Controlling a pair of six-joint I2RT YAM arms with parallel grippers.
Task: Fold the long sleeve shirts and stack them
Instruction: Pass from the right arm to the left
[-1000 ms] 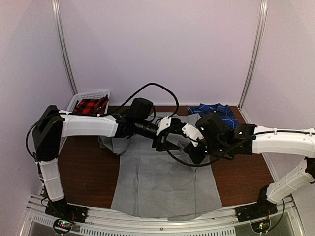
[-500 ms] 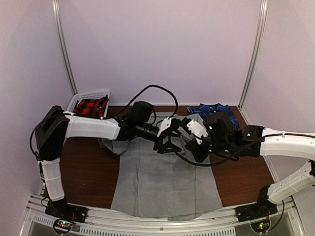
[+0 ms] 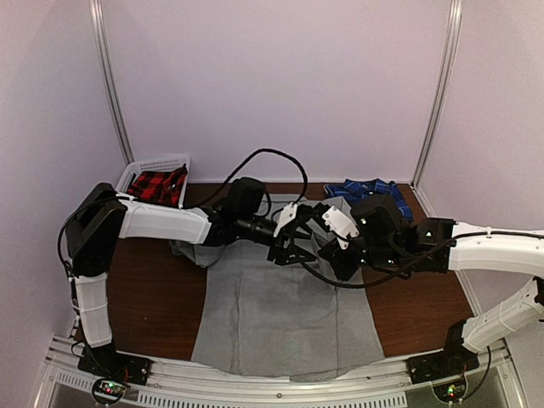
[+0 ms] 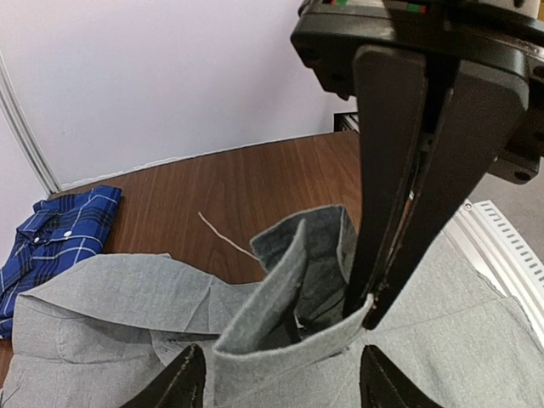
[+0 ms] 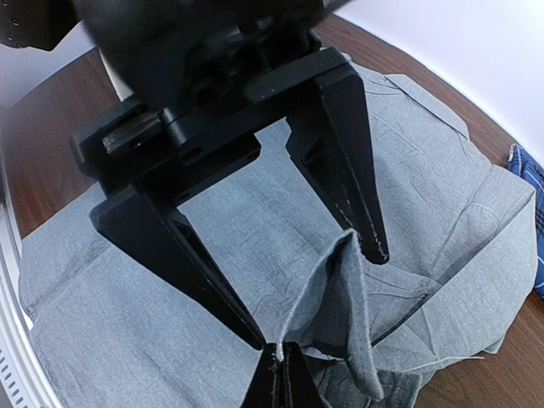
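Note:
The light grey shirt (image 3: pixel 280 314) lies spread on the table, collar end at the far side. My right gripper (image 3: pixel 333 248) is shut on the edge of its sleeve end and holds it up off the shirt; the closed fingertips show in the right wrist view (image 5: pixel 280 357). My left gripper (image 3: pixel 293 245) is open, one finger on each side of the raised sleeve end, not closed on it. The dark blue plaid shirt (image 3: pixel 365 189) lies crumpled at the far right of the table and also shows in the left wrist view (image 4: pixel 59 234).
A white basket (image 3: pixel 140 167) holding red and black plaid cloth stands at the far left corner. Bare brown table (image 3: pixel 153 297) shows on both sides of the grey shirt. A loose white thread (image 4: pixel 225 236) lies on the wood beyond the sleeve end. Black cables loop over the arms.
Both grippers have barely moved, with the sleeve end lifted in the right gripper. The left gripper's open fingers now straddle the sleeve end.

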